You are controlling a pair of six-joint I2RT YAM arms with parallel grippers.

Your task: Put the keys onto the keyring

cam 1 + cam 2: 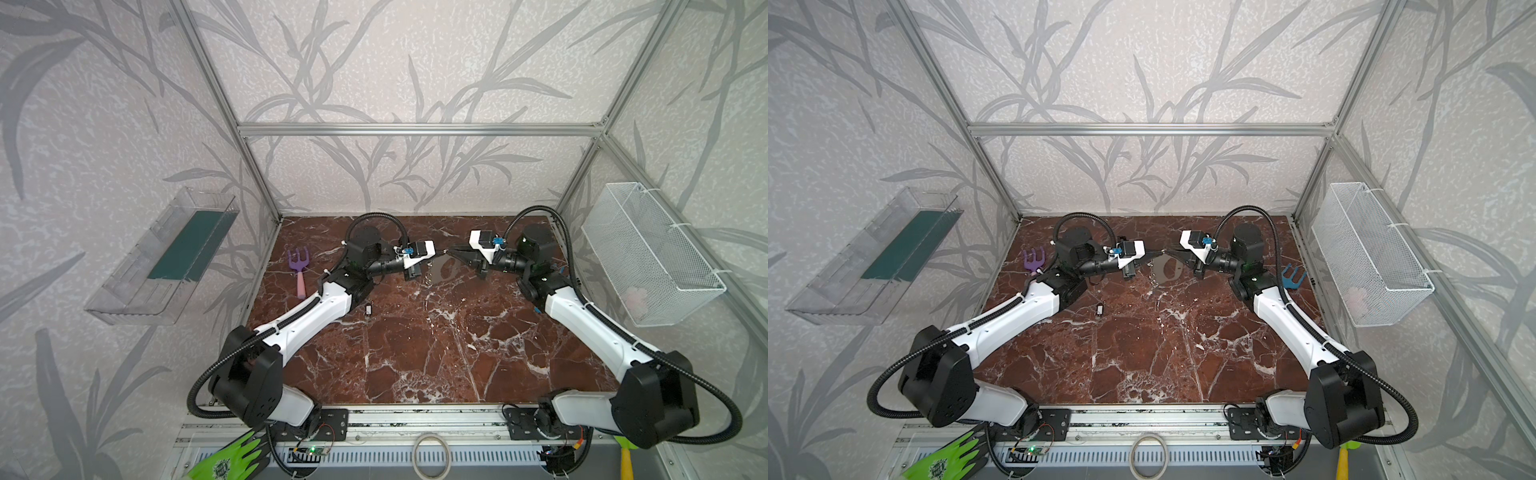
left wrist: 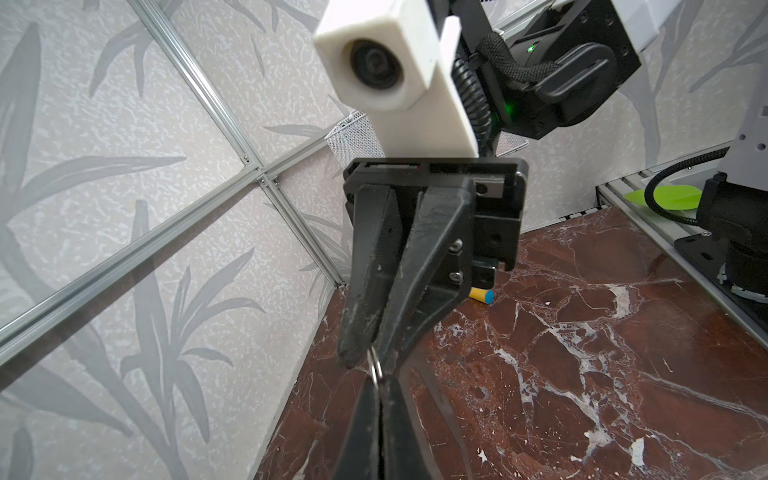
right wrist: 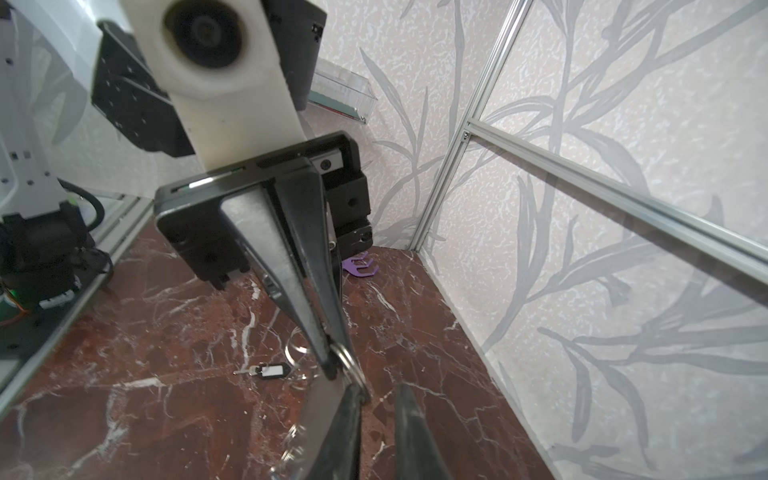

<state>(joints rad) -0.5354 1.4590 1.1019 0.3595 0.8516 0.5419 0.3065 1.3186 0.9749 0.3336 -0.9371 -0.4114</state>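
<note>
1. The left gripper (image 2: 379, 397), at lower centre of the left wrist view, is clamped shut on a small loop (image 3: 349, 359) of the keyring (image 3: 320, 409).
2. The keyring, a grey plate, hangs clear of the desk (image 3: 145, 415) at lower centre of the right wrist view.
3. The right gripper (image 3: 379, 392) has its jaws apart, with the tips just beside the small loop.
4. The black-and-white key (image 3: 271, 370) lies flat on the desk, left of centre, apart from the keyring.

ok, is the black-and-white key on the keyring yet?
No. The key lies alone on the table, well apart from the keyring hanging mid-air.
</note>
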